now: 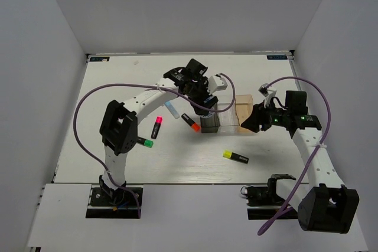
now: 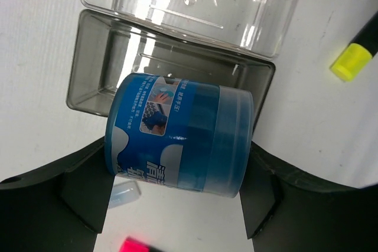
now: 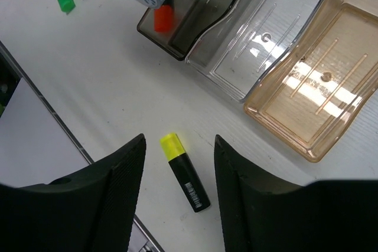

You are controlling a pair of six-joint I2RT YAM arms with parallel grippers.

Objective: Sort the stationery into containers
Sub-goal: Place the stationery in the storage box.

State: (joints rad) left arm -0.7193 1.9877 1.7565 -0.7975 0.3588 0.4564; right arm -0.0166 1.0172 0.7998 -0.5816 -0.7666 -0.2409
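Note:
My left gripper (image 1: 202, 105) is shut on the stubby blue-and-white item (image 2: 180, 143) and holds it above the far part of the dark grey bin (image 2: 171, 69). The clear bin (image 2: 189, 4) and the tan-orange bin (image 1: 245, 113) stand beside it in a row. My right gripper (image 3: 178, 146) is open and empty, up by the tan-orange bin; the yellow-ended highlighter (image 3: 184, 172) lies on the table in front of the bins. An orange-ended highlighter (image 1: 190, 122) lies against the grey bin's left side. Pink-ended (image 1: 158, 127) and green-ended (image 1: 144, 143) highlighters and a light-blue stick (image 1: 172, 109) lie further left. No pale-yellow stick shows.
All three bins look empty in the wrist views. White walls close in the table on the left, back and right. The table's front edge (image 3: 53, 116) runs near the yellow highlighter. A purple cable (image 1: 88, 101) loops over each arm.

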